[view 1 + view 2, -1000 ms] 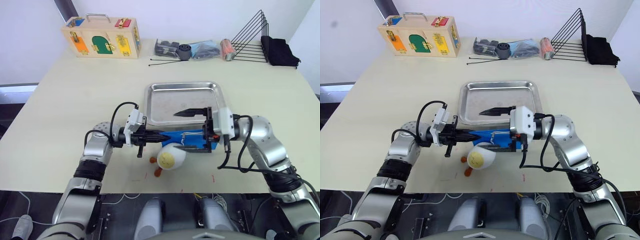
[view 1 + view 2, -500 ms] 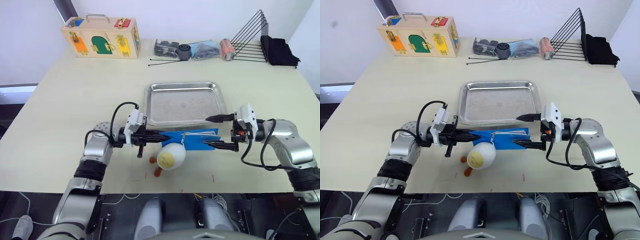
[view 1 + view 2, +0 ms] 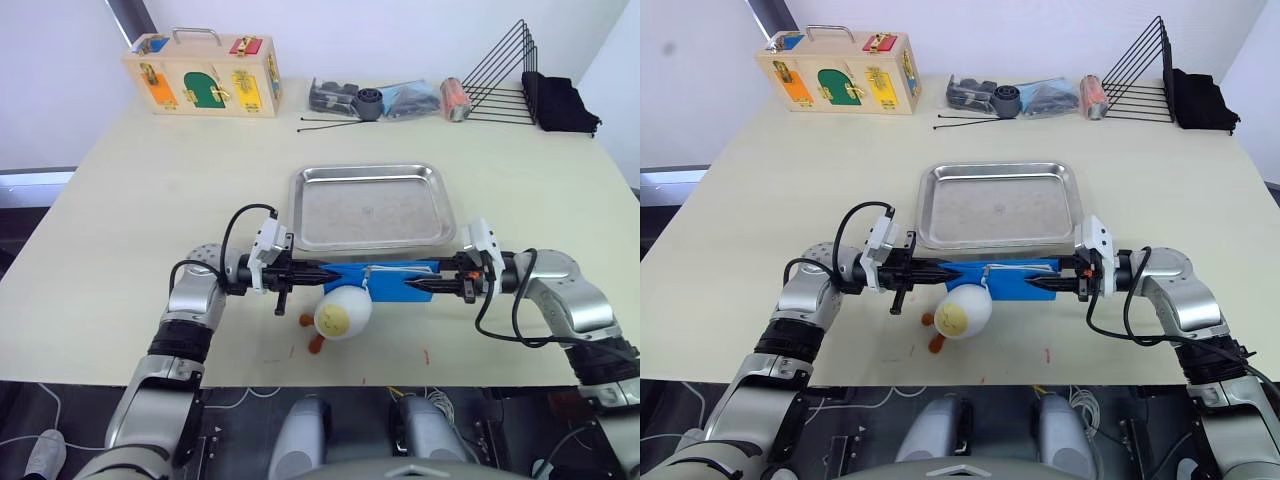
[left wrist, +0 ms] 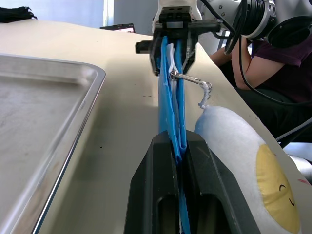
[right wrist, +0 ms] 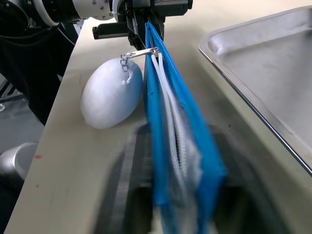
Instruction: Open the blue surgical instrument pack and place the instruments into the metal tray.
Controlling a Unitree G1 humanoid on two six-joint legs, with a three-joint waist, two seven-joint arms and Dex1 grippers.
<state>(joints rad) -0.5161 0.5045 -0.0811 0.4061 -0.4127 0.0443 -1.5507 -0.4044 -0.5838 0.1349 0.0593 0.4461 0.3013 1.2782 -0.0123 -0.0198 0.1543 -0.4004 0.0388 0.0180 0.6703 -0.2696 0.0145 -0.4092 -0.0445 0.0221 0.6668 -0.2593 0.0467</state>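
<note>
left gripper (image 3: pixel 318 272): we've got it clamped on the left edge of the blue surgical instrument pack (image 3: pixel 385 277), same as a second ago.
right gripper (image 3: pixel 417 284): was spread wide above the pack, now it's swung low and closed onto the right edge.
pack: stands on edge, stretched between both grippers, just in front of the metal tray (image 3: pixel 368 207); white egg toy (image 3: pixel 343 312) touches it.
meaning: both ends held, so we reckon pulling it open comes next. Tray has no instruments in it.

Head stereo overhead; opposed close wrist views.
</note>
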